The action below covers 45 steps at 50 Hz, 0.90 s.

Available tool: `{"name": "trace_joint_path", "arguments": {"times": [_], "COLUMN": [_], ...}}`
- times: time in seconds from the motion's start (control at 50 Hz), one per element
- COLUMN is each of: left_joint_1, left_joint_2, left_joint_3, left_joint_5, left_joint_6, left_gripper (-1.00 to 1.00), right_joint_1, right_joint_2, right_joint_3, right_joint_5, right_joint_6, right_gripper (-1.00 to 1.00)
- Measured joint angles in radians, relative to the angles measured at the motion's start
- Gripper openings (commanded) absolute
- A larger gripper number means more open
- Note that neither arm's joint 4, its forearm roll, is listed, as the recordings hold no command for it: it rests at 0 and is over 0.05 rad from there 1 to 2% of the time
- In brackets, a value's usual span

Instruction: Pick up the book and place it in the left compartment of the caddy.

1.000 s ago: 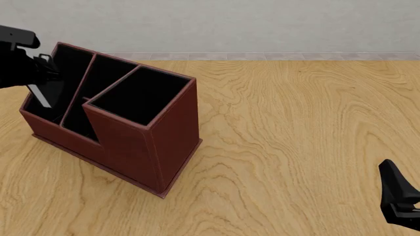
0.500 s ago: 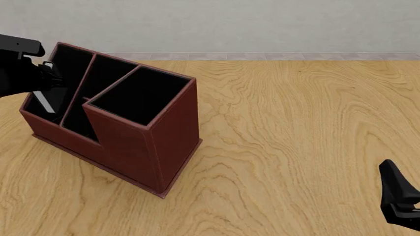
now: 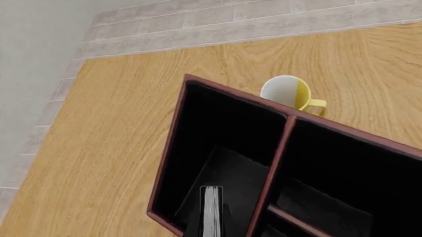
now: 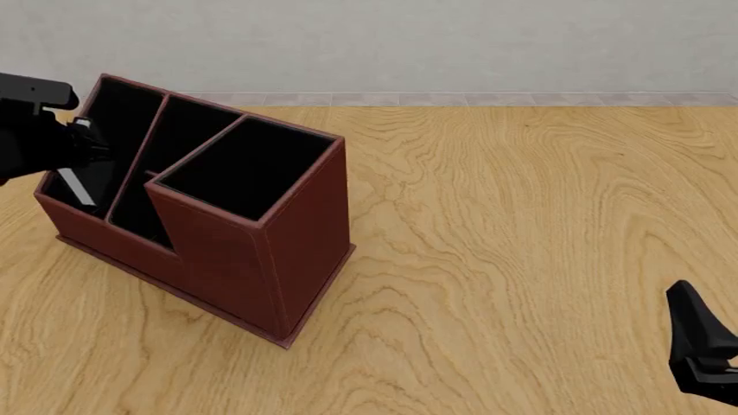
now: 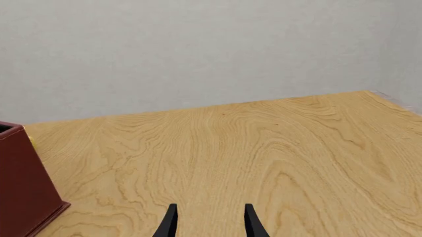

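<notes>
Book (image 3: pixel 211 210) apparently pinched by left gripper (image 4: pixel 72 149) inside left compartment (image 3: pixel 218 143); right gripper (image 5: pixel 209 219) spread.

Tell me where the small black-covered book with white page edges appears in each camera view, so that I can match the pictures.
Front view: the small black book with white page edges stands in the far-left slot of the dark reddish-brown caddy, under the left end effector.
Left wrist view: the book shows edge-on at the bottom edge, inside that slot.
Right wrist view: not in it.
Shared landmark: the caddy; only its corner shows in the right wrist view.
</notes>
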Motion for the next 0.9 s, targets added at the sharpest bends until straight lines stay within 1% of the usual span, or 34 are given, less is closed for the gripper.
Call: {"name": "trace_joint_path", "arguments": {"times": [0.9], "left_joint_1": [0.037], "left_joint_2": [0.097], "left_joint_3": [-0.004], "left_joint_5": [-0.084], "left_joint_6": [-0.046], "left_gripper": [-1.0], "right_joint_1": [-0.004], "right_joint_2": [-0.006], "right_joint_3": [0.0], "right_joint_5": [0.005], "right_joint_6": [0.003], "right_gripper": [1.0]}}
